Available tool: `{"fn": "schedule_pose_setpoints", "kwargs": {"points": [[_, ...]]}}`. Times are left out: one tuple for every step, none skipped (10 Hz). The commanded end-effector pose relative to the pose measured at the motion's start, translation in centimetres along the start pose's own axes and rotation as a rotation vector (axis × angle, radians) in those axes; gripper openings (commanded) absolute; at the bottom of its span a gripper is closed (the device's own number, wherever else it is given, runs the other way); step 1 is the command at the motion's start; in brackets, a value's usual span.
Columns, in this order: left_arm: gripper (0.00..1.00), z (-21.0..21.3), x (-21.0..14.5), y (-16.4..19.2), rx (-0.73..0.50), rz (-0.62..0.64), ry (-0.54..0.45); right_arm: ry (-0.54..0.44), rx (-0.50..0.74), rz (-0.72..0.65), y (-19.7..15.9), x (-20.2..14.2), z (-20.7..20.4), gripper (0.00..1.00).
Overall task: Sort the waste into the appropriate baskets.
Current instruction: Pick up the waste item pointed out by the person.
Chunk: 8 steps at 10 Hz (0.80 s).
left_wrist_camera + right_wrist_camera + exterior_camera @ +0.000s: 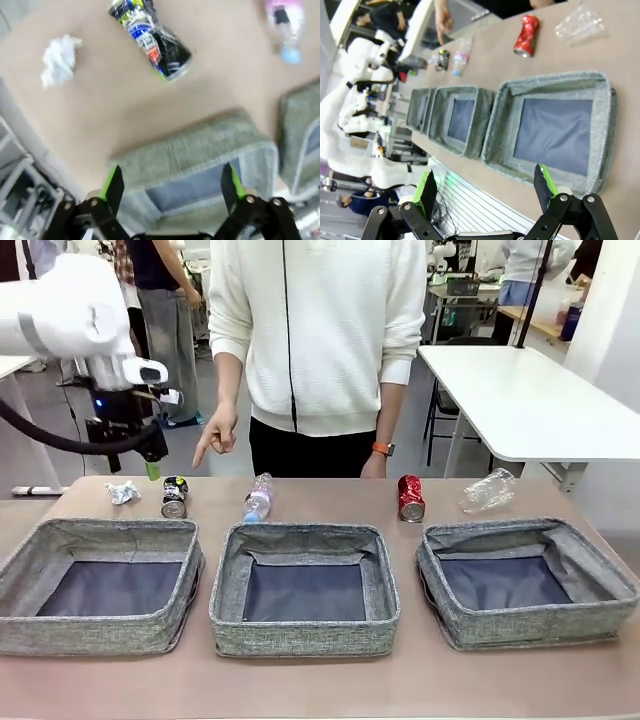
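Green pads on your left gripper stand spread wide, gripping nothing, above the left basket's far wall. Your right gripper is equally spread and empty, near the right basket. A bare strip of table separates the basket rim from the litter. The black-silver can lies on its side beyond that rim, its long axis running basket-to-person, one end facing the basket, with the paper wad beside it.

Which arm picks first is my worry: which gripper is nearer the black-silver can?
Left. The left gripper hangs just beside the black-silver can; the right gripper is far off, at the near side of the right basket.
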<state>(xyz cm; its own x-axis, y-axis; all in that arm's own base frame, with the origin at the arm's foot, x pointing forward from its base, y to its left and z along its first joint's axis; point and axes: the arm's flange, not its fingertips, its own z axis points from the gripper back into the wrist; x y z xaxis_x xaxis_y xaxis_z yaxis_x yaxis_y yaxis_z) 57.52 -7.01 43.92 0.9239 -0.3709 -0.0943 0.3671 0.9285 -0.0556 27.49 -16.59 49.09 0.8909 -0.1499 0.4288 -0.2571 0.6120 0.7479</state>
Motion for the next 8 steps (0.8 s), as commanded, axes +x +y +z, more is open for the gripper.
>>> {"fn": "schedule_pose_setpoints", "kwargs": {"points": [[1.00,-3.0,1.0,1.3,0.000,0.084,-0.189,-0.014,0.020,0.025,0.1,0.1,0.0,1.00],[1.00,-4.8,1.4,1.6,0.004,0.161,-0.260,-0.014,0.020,0.025,0.1,0.1,0.0,1.00],[1.00,-4.4,1.8,1.8,-0.036,0.187,-0.152,-0.014,0.020,0.025,0.1,0.1,0.0,1.00],[1.00,-3.2,2.4,2.1,-0.002,0.085,-0.167,-0.014,0.020,0.025,0.1,0.1,0.0,1.00],[1.00,-3.2,2.4,2.1,-0.002,0.085,-0.167,-0.014,0.020,0.025,0.1,0.1,0.0,1.00],[1.00,-3.2,2.4,2.1,-0.002,0.085,-0.167,-0.014,0.020,0.025,0.1,0.1,0.0,1.00],[1.00,-4.5,2.7,2.3,-0.014,0.125,-0.183,-0.014,0.020,0.025,0.1,0.1,0.0,1.00],[1.00,-7.3,4.5,2.8,-0.082,0.198,-0.226,-0.014,0.020,0.025,0.1,0.1,0.0,1.00]]}}
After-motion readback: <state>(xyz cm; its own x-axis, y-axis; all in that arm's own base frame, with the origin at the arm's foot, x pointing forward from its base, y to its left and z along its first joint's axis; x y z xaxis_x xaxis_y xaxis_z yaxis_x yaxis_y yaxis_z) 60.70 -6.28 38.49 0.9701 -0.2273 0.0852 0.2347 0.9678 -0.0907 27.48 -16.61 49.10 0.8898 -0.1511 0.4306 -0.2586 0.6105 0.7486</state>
